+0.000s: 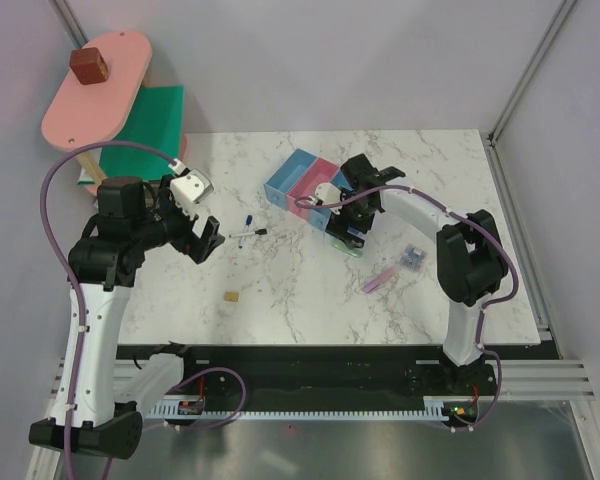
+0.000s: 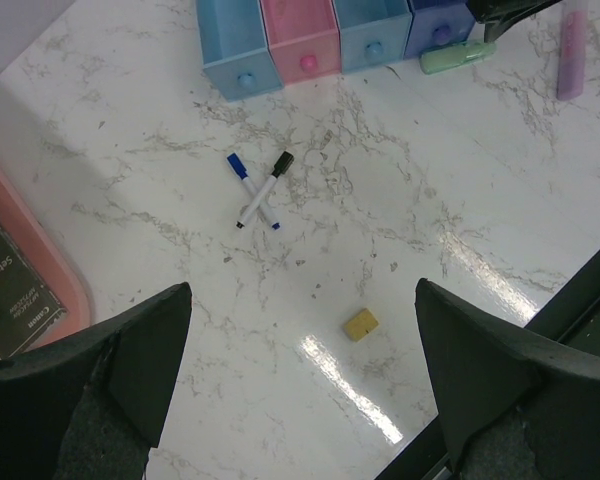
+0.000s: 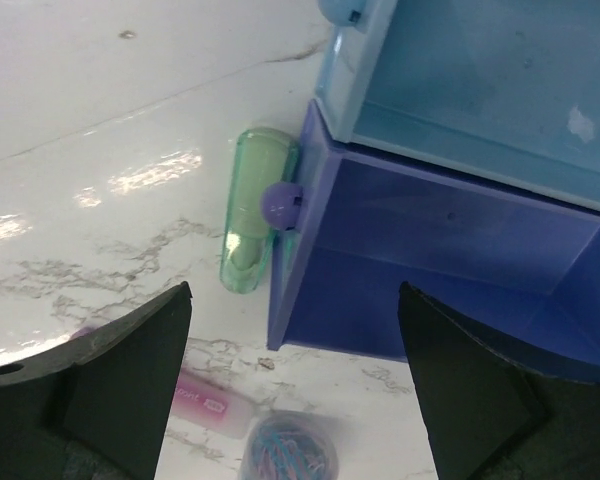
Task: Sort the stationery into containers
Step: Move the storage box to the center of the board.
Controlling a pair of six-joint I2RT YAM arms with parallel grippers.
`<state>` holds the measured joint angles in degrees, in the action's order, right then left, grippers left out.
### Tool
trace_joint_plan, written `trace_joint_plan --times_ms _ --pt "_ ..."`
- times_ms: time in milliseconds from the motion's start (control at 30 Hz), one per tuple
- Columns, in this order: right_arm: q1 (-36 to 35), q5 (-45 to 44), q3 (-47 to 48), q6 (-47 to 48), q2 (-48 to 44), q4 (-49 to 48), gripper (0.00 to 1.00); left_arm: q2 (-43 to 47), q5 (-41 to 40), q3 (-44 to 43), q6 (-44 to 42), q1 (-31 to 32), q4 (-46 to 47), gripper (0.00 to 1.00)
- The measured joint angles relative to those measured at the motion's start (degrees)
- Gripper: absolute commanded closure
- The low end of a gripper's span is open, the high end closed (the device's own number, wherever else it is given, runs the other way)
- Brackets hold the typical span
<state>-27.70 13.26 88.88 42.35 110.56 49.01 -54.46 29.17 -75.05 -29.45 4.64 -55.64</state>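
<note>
The containers [image 1: 302, 180] are a row of joined bins: blue [image 2: 235, 45], pink [image 2: 300, 35], light blue [image 2: 370, 30] and purple-blue [image 2: 432, 25]. My right gripper [image 1: 348, 222] hovers open over the purple-blue bin's front corner [image 3: 310, 250], holding nothing. A mint-green piece [image 3: 252, 210] lies against that bin's front. A pink-lilac bar [image 1: 382, 279] and a purple-blue bundle [image 1: 412, 257] lie to the right. Two white markers [image 2: 258, 190] lie crossed mid-table. A tan block [image 2: 360, 323] sits nearer the front. My left gripper [image 1: 205, 240] is open and empty, left of the markers.
A pink-and-green tiered shelf [image 1: 100, 90] stands at the back left with a brown cube [image 1: 88, 65] on top; its pink edge [image 2: 40, 270] shows left of my left gripper. The table's front edge [image 2: 580, 290] runs a short way in front of the tan block.
</note>
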Motion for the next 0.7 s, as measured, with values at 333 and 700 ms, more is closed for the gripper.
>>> trace_joint_plan --times_ms 333,700 --pt "0.6 -13.4 -7.3 -2.0 0.5 -17.1 0.07 0.2 0.0 0.0 0.0 0.0 0.0 0.0" --pt "1.0 -25.4 -10.7 2.9 1.9 -32.7 0.07 0.0 1.0 0.0 0.0 0.0 0.0 0.0"
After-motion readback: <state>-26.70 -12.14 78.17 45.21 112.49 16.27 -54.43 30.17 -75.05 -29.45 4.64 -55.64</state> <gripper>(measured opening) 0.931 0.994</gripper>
